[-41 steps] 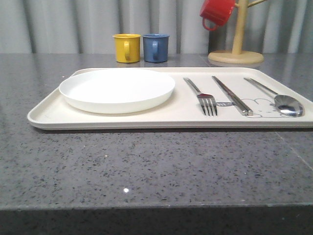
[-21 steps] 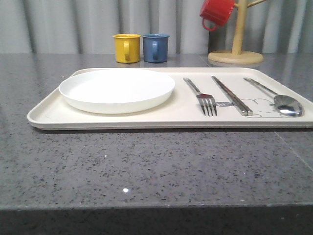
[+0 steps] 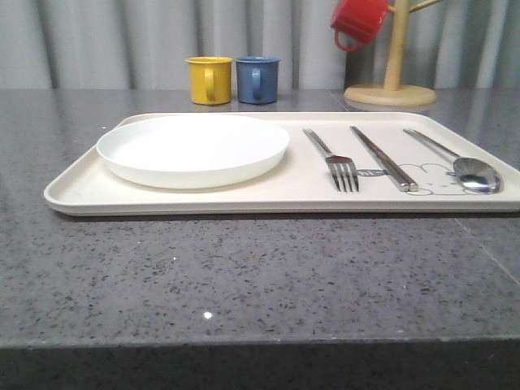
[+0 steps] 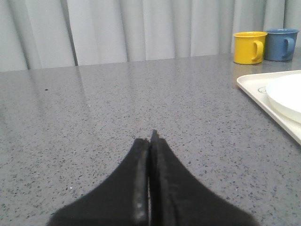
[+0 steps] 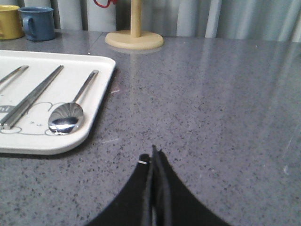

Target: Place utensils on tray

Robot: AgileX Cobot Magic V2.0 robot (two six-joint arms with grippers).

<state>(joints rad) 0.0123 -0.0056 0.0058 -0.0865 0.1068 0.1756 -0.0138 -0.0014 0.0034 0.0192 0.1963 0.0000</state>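
The cream tray (image 3: 203, 199) lies across the middle of the grey table. On it rest a round white plate (image 3: 193, 148) at the left, then a silver fork (image 3: 337, 162), a pair of silver chopsticks (image 3: 382, 158) and a silver spoon (image 3: 467, 169) at the right. The spoon (image 5: 68, 115) and chopsticks (image 5: 33, 96) also appear in the right wrist view. My left gripper (image 4: 150, 141) is shut and empty over bare table left of the tray (image 4: 263, 96). My right gripper (image 5: 153, 155) is shut and empty over bare table right of the tray (image 5: 94, 122).
A yellow mug (image 3: 209, 80) and a blue mug (image 3: 257, 79) stand behind the tray. A wooden mug stand (image 3: 392, 91) at the back right carries a red mug (image 3: 357, 22). A grey curtain closes off the back. The table's front edge runs near the camera.
The front view has shifted very slightly to the left. Nothing on the tray has moved.
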